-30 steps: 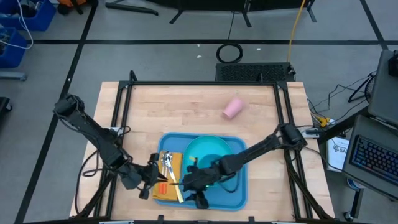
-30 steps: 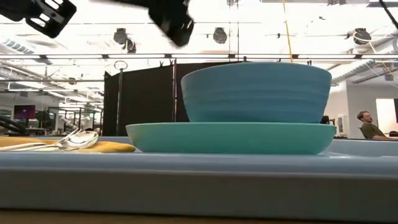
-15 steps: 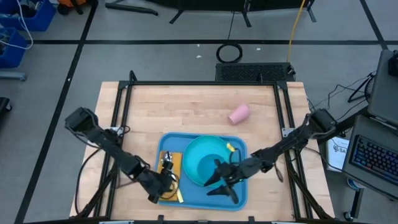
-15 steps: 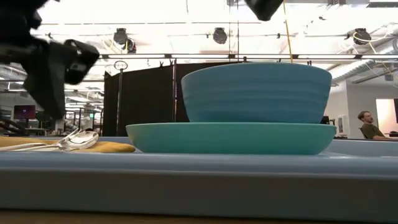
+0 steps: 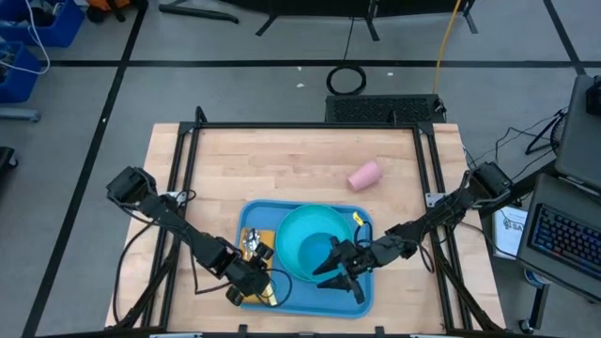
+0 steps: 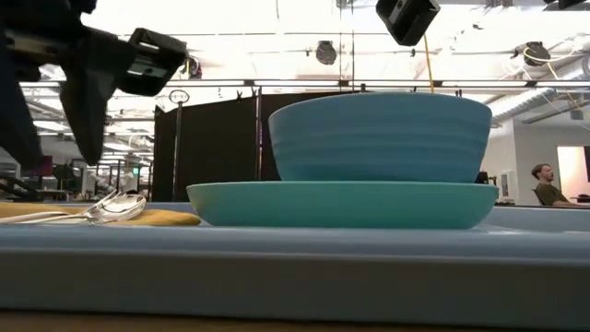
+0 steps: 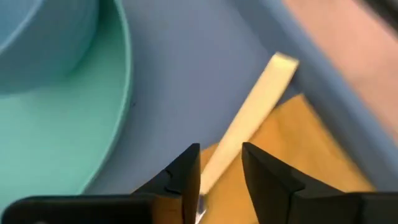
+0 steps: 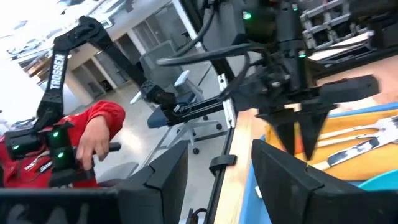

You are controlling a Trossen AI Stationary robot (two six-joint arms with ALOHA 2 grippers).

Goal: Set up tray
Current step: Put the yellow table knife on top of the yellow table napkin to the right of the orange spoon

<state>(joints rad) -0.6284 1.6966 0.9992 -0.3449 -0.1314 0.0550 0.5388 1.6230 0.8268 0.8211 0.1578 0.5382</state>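
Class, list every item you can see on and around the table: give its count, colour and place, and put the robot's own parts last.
tray: one, light blue, near edge of the wooden table.
plate: one, turquoise, on the tray.
bowl: one, darker blue, on the plate.
napkin: one, yellow-orange, on the tray beside the plate.
cutlery: silver pieces, count unclear, on the napkin.
knife: one, pale yellow handle, partly on the napkin.
cup: one, pink, lying on its side on the table.
left gripper: dark, open, over the knife.
right gripper: dark, open, over the plate's edge.
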